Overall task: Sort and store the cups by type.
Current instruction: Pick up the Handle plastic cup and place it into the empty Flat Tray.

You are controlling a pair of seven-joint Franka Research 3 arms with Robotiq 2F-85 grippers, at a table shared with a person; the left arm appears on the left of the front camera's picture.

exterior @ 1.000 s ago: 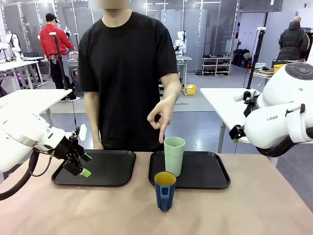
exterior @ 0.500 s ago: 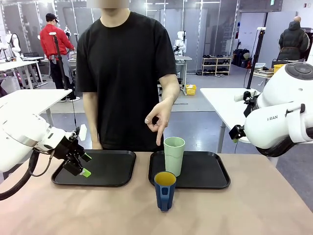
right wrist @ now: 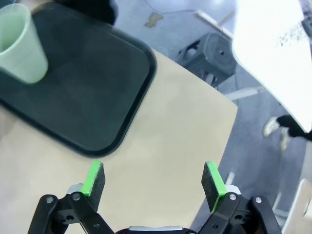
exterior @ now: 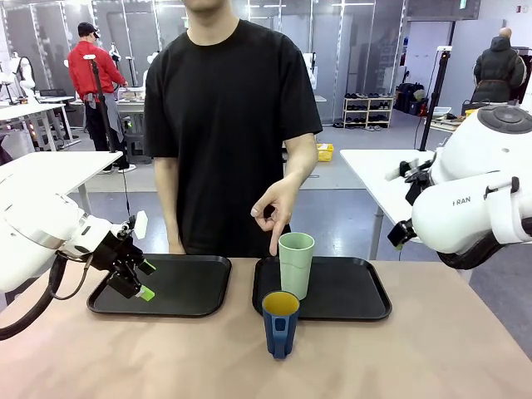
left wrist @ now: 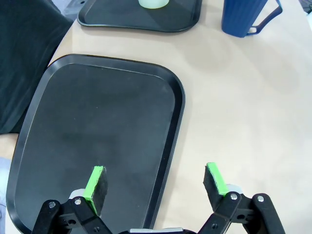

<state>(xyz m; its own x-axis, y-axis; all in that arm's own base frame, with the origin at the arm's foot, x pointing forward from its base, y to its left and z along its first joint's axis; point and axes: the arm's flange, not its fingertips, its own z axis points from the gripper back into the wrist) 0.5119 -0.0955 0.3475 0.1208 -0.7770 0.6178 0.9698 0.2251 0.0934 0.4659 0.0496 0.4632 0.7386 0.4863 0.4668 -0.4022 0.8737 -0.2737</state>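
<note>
A tall pale mint-green tumbler [exterior: 296, 264] stands upright on the front left part of the right black tray [exterior: 357, 291]; it also shows in the right wrist view [right wrist: 18, 45]. A dark blue handled mug [exterior: 280, 323] with a yellow-orange inside stands on the bare table just in front of that tray, its handle toward me; the left wrist view has it at the top right [left wrist: 247, 18]. My left gripper [exterior: 145, 280] hangs open over the front left edge of the left black tray [exterior: 195, 287], holding nothing. My right gripper [right wrist: 153, 183] is open above the table's right end, empty.
The person stands at the far side, one hand [exterior: 273, 209] hanging with a finger pointing down just left of the tumbler's rim. The left tray [left wrist: 102, 131] holds nothing. Tan tabletop [exterior: 399, 357] lies free at the front. My right arm's body [exterior: 474, 199] rises at the right edge.
The person has straightened up and shifted slightly right; the pointing hand stays near the tumbler. My right arm has moved a little. Cups and left gripper are unchanged.
</note>
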